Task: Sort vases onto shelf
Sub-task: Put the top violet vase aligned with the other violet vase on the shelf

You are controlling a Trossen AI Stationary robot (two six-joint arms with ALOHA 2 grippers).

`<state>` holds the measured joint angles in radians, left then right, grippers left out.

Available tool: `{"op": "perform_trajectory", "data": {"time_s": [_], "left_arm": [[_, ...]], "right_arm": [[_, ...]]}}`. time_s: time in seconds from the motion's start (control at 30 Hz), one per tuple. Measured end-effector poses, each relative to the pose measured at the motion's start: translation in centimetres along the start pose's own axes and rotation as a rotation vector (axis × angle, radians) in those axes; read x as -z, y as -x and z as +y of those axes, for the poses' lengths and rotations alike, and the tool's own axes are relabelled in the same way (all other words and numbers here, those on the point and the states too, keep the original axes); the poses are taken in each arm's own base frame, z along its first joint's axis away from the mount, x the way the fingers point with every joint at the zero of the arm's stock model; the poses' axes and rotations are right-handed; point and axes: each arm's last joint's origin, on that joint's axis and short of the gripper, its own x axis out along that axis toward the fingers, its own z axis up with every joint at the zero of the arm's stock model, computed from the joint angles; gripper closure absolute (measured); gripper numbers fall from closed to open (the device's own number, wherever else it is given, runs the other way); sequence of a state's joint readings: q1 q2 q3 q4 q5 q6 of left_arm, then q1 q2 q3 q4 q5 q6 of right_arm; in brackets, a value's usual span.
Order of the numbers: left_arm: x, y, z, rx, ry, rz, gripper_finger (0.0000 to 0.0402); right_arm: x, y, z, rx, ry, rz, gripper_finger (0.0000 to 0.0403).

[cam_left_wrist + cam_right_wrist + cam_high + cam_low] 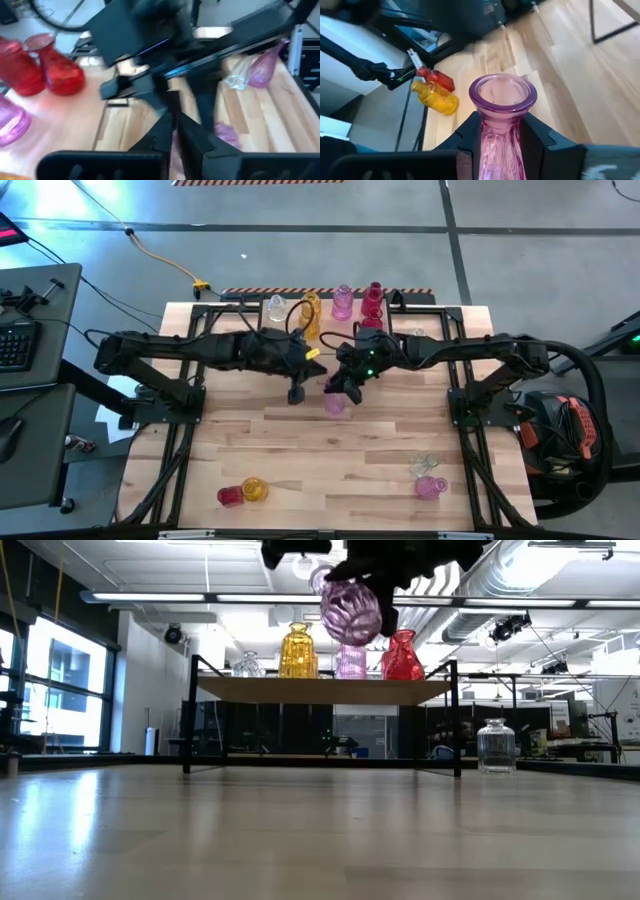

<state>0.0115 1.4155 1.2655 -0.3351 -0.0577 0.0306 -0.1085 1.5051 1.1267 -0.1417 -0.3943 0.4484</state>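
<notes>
1. Above the middle of the worktop (330, 450), the right gripper (502, 135) is pinching a pink vase (350, 608) by its narrow neck, jaws pressed against both sides, and holding it clear of the wood.
2. Just beside it, the left gripper (296, 394) is hanging over the worktop with its jaws pressed together on nothing.
3. At the far edge, the shelf (325, 690) is carrying a clear vase (246, 665), two amber vases (298, 652), a pink one (350, 662) and red vases (42, 67).
4. Near the front edge, a red and a yellow vase (439, 97) are lying on their sides, touching.
5. Toward the front right, a clear vase (422, 465) and another pink vase (430, 486) are lying close together.
</notes>
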Motion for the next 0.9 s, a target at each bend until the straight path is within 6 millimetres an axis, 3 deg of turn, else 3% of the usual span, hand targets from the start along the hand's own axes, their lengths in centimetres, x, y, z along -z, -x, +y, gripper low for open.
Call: {"op": "perform_trajectory", "data": {"time_s": [0.23, 0.4, 0.77, 0.9], "left_arm": [[0.1, 0.4, 0.5, -0.002, 0.035, 0.006, 0.0395], [-0.5, 2.5, 0.9, -0.012, 0.056, -0.034, 0.0392], [-1.5, 8.9, 1.6, -0.095, 0.073, -0.141, 0.0392], [-1.5, 11.2, 1.7, -0.117, 0.077, -0.177, 0.0392]], "right_arm": [[0.0, 0.1, 0.0, 0.0, -0.028, -0.003, 0.0333], [-0.2, 0.9, 0.4, 0.029, -0.048, -0.019, 0.0333], [-1.2, 7.9, 3.5, 0.326, 0.063, -0.3, 0.0334], [-1.3, 9.2, 4.1, 0.451, 0.113, -0.383, 0.0334]]}}
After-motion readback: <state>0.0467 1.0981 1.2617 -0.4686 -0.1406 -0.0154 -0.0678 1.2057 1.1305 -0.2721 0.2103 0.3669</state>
